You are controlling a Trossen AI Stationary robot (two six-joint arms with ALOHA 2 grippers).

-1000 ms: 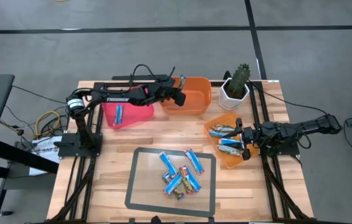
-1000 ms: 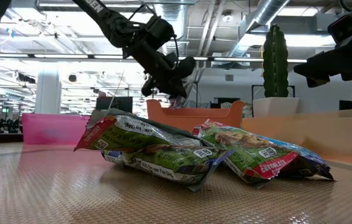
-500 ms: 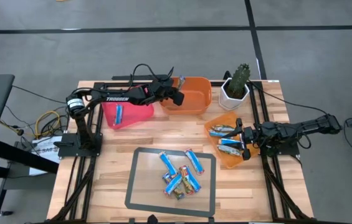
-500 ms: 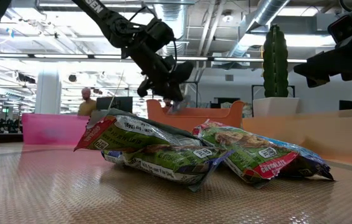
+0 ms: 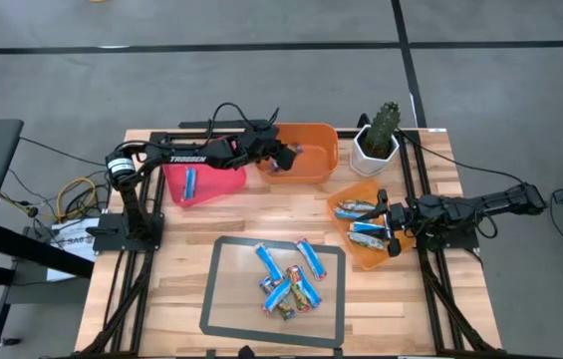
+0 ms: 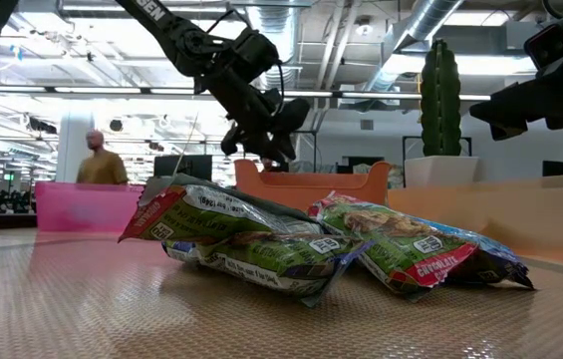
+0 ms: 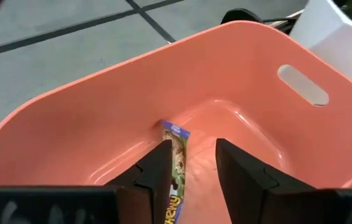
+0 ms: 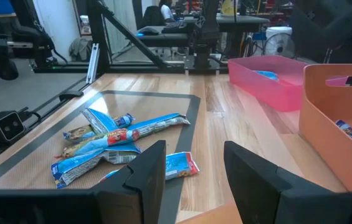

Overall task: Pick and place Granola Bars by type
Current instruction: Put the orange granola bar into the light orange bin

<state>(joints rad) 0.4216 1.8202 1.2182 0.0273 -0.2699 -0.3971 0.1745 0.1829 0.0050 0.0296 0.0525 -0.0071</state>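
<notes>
Mat (image 5: 223, 299) with a bar pile (image 5: 289, 278) at lower centre — three bins above: upper left (image 5: 211, 188), centre (image 5: 323, 160), right (image 5: 361, 257).

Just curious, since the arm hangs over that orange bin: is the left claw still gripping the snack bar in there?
No. In the left wrist view the bar runs along one finger of the left gripper, inside the orange bin; the fingers have opened and let it go.
</notes>
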